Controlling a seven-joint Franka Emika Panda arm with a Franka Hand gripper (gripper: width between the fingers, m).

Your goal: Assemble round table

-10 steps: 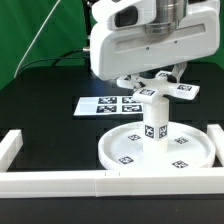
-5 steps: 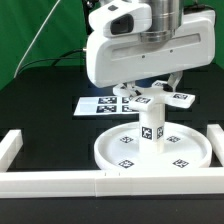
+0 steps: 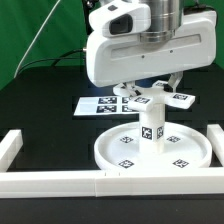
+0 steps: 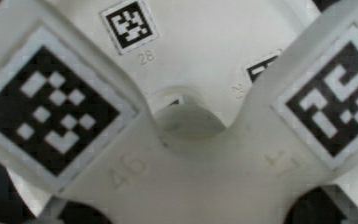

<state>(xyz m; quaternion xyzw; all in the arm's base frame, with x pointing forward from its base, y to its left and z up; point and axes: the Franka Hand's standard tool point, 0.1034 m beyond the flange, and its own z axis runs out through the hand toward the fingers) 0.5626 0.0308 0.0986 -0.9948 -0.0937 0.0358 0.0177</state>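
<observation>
you can see the gripper point(image 3: 148, 88) pinching the cross-shaped base point(image 3: 152, 95) on top of the upright leg point(image 3: 152, 124), which stands at the middle of the round disc point(image 3: 112, 148) beside the rail frame point(image 3: 60, 180).

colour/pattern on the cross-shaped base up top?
White plastic cross-shaped base with black-and-white square tags on its arms; clearest in the wrist view.
</observation>
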